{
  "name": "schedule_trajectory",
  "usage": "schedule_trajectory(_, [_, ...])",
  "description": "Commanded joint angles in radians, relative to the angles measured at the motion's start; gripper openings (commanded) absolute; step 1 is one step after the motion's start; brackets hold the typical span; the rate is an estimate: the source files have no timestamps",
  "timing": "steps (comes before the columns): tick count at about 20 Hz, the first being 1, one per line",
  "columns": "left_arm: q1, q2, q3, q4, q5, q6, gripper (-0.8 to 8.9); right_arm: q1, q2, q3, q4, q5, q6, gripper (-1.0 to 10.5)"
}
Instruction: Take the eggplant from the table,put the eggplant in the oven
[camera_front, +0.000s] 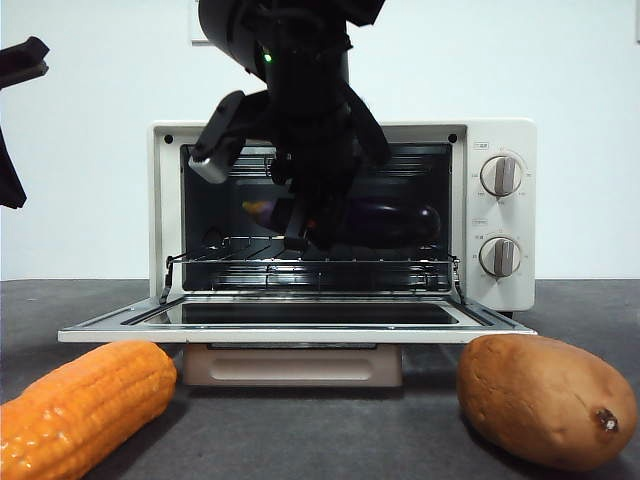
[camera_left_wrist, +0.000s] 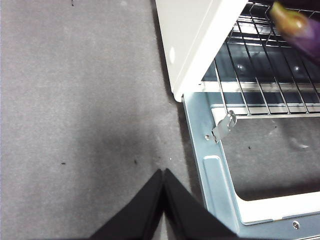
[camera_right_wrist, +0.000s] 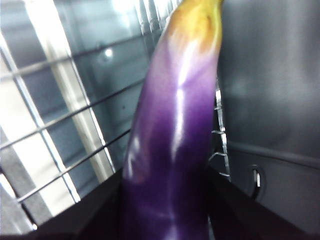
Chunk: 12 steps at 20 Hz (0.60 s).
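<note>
The oven (camera_front: 500, 135) stands open, its door (camera_front: 300, 325) folded flat down. My right gripper (camera_front: 305, 235) reaches into the cavity from above and is shut on the eggplant (camera_front: 390, 222). The glossy purple eggplant lies level just above the wire rack (camera_front: 310, 262). In the right wrist view the eggplant (camera_right_wrist: 175, 130) fills the gap between the gripper's (camera_right_wrist: 165, 205) dark jaws, its yellow stem end pointing away. My left gripper (camera_left_wrist: 162, 175) is shut on nothing and hovers over the table (camera_left_wrist: 75, 100) beside the oven's left wall (camera_left_wrist: 195, 45). The eggplant's stem end (camera_left_wrist: 295, 25) shows over the rack there.
An orange corn cob (camera_front: 85, 405) lies on the table at the front left. A brown tuber (camera_front: 545, 400) lies at the front right. The open door juts out toward both. The left arm shows as a dark shape (camera_front: 20, 60) at the upper left edge.
</note>
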Motion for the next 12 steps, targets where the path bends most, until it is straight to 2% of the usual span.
schedule_trajectory(1, [-0.001,0.006,0.002,0.011,0.003,-0.008,0.04,0.004,0.023,0.019,0.014,0.0,0.002,2.4])
schedule_trajectory(5, [-0.001,0.006,0.002,0.008,0.008,-0.008,0.04,0.005,0.023,0.019,0.005,-0.007,0.047,2.8])
schedule_trajectory(12, [-0.001,0.008,0.002,0.006,0.009,-0.008,0.04,0.043,0.023,0.02,0.005,-0.005,0.071,2.8])
